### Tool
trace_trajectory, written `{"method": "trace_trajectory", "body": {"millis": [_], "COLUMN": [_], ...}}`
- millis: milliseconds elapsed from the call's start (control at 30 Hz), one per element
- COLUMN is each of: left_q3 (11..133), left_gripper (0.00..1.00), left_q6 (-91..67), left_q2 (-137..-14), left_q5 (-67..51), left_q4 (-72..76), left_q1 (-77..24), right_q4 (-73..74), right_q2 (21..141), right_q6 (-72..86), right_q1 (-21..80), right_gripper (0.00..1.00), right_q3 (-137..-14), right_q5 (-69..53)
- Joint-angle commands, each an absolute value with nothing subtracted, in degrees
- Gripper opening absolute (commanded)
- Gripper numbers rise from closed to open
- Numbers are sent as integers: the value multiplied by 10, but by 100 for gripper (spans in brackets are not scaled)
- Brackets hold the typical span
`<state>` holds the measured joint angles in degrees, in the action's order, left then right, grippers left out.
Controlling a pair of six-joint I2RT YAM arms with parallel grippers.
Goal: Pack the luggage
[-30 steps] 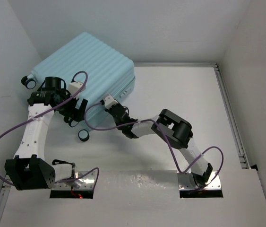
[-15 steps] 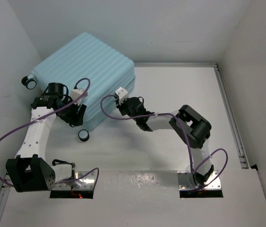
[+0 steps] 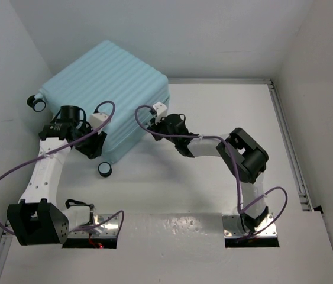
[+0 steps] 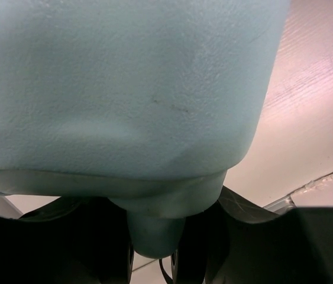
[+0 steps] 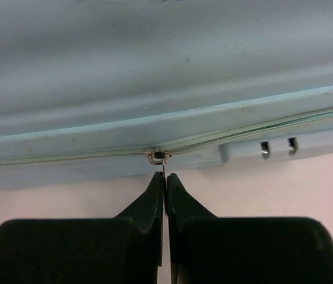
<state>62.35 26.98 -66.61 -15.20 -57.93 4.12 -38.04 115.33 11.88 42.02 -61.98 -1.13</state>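
Note:
The luggage [image 3: 113, 86], a pale blue ribbed hard-shell case, lies closed at the table's far left. My left gripper [image 3: 94, 144] is at its near-left corner. In the left wrist view a blue wheel post [image 4: 154, 228] of the luggage [image 4: 125, 89] sits between the black fingers [image 4: 196, 260], which press it from both sides. My right gripper [image 3: 158, 118] is at the case's right side. Its jaws [image 5: 165, 177] are shut on the thin metal zipper pull [image 5: 158, 156] on the zipper seam of the luggage [image 5: 154, 71].
A black-and-white wheel [image 3: 104, 169] rests on the table by the case's near corner, and another wheel [image 3: 36, 102] sticks out at the left. White walls stand close on the left and behind. A metal rail [image 3: 288, 142] runs along the right side.
My right gripper has slid right and farther away along the case's side, still pinching the zipper pull. My left gripper's jaws have come together around the wheel post at the near-left corner.

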Motion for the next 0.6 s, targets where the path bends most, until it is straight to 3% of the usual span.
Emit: {"method": "trace_trajectory", "body": {"millis": [0,333,567], "left_q3": [609,652,761], "left_gripper": [0,0,0], "left_q6": [280,337,338], "left_q2": [-661,-724,-868], "left_q5": [-80,-23,58], "left_q4": [-570,-512,-455], "left_q1": [52,142,164], "right_q4": [-361,-348,-364], "right_q2": [1113,1122,1170], "right_q6": [131,107,69], "right_q1": [380,281,224], "right_gripper": [0,0,0], "right_q3": [-629,-639,-692], "right_q5": [26,44,20]}}
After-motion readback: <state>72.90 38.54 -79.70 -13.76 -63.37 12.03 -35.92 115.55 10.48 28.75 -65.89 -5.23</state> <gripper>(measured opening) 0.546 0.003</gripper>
